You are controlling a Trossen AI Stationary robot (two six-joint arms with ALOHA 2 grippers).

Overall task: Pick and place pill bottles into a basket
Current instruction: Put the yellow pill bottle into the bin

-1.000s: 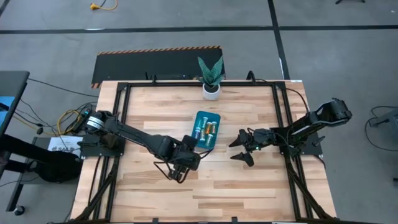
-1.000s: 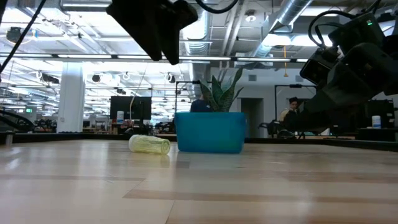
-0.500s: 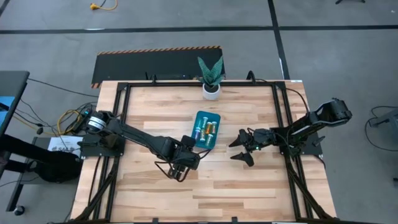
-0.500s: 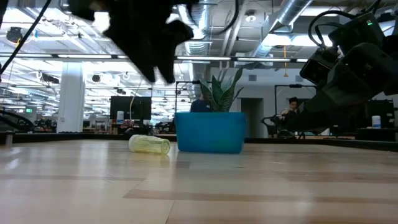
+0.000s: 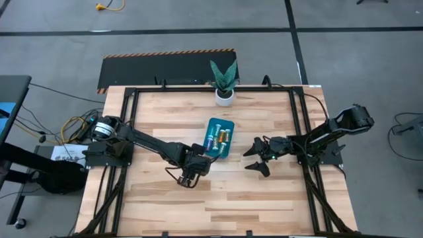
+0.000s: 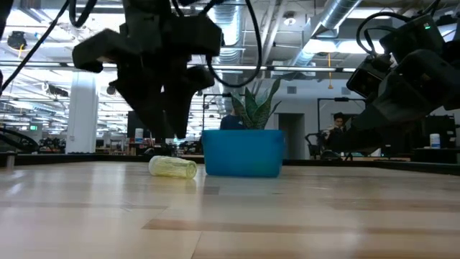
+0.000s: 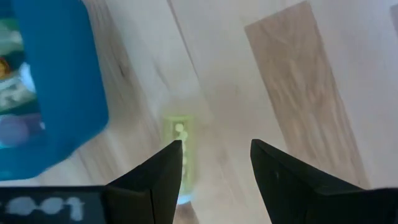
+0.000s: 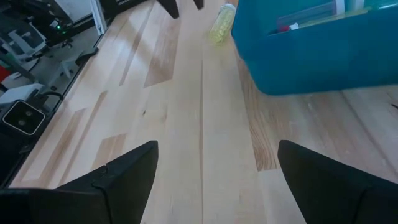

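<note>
Left gripper [image 7: 214, 165]: hanging right above the yellow pill bottle [image 7: 178, 152], fingers parted and empty, nothing grasped.
Yellow pill bottle: lying on its side on the table [image 5: 264, 198], just beside the basket [image 6: 242, 152], the only 1 seen outside it.
Basket: teal, mid-table, several pill bottles [image 5: 219, 137] already lying inside.
Right gripper [image 5: 258, 157]: waiting well apart on the basket's other side, fingers spread wide, empty.
Risk 1: the bottle sits off-centre, nearer 1 finger; a straight drop could land on it and roll it away.
Risk 2: the basket wall is close; a finger could clip it and shove the basket.
</note>
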